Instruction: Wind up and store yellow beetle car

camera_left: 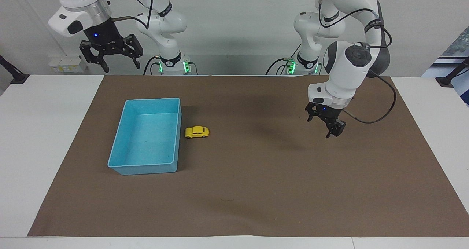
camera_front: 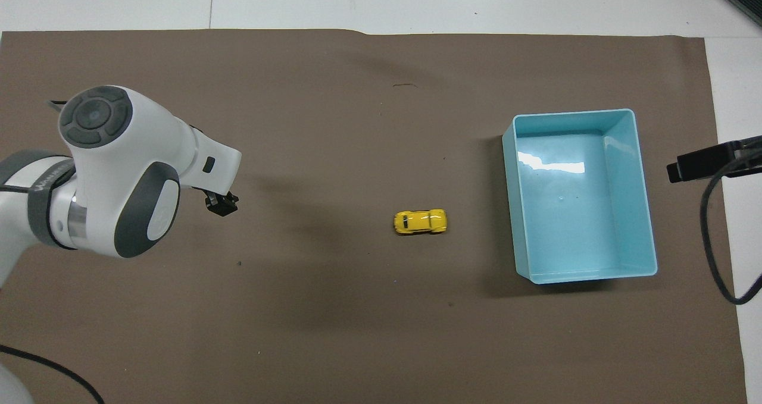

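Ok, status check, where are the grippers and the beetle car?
Left gripper open, empty, up over the brown mat. Right gripper open, waiting above its end. Yellow beetle car on the mat beside the blue tray, not in it. Nothing in the way.

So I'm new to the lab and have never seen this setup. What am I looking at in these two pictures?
Two white robot arms work at one table. One picture looks at them from across the table, the other looks down from above their end. On the brown mat stand an empty blue tray and a yellow beetle car, which sits beside the tray, outside it. Nothing is held: the left gripper hangs open above the mat, and the right gripper waits open, raised near its base.
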